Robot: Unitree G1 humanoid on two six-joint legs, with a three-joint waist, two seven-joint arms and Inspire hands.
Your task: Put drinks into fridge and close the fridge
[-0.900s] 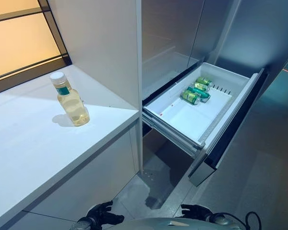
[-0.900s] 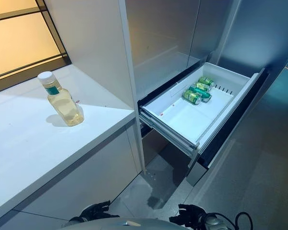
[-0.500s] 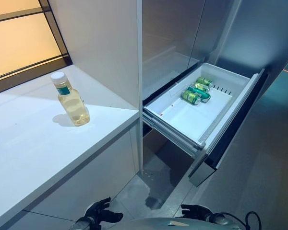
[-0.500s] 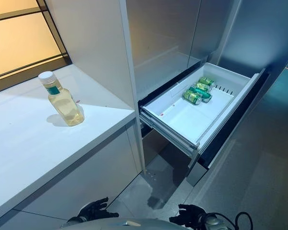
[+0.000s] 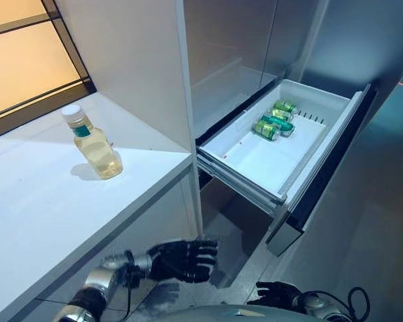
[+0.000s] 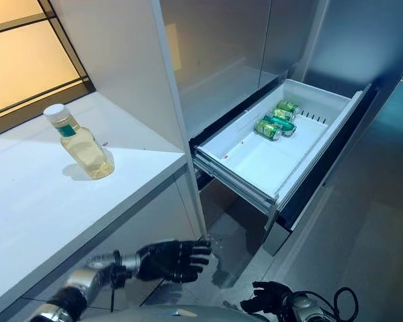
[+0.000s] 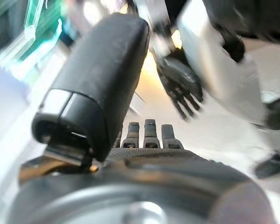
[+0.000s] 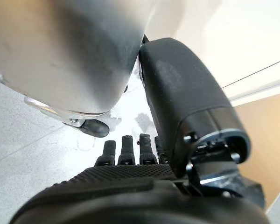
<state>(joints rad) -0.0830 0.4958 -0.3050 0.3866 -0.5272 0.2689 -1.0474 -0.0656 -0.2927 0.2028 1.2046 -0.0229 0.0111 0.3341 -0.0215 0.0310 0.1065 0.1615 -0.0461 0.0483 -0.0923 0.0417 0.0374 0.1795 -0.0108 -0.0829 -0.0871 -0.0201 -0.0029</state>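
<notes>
A clear bottle of pale yellow drink (image 5: 93,142) with a white cap stands upright on the white counter (image 5: 40,201) at the left. The fridge drawer (image 5: 252,161) is pulled out at the right, with green cans (image 5: 274,119) lying at its far end. My left hand (image 5: 181,259) is open and empty, raised in front of the counter's face, well below the bottle. My right hand (image 5: 277,294) hangs low by the floor under the drawer, fingers relaxed and empty; it also shows in the right wrist view (image 8: 130,154).
A tall grey fridge door (image 5: 235,47) stands above the drawer. A white cabinet wall (image 5: 131,60) rises between the counter and the fridge. The drawer's dark front panel (image 5: 322,181) juts out over the grey floor (image 5: 363,255).
My left hand has risen from the bottom edge and reached forward, fingers spread. The camera has shifted slightly. The bottle, cans and drawer stay put.
</notes>
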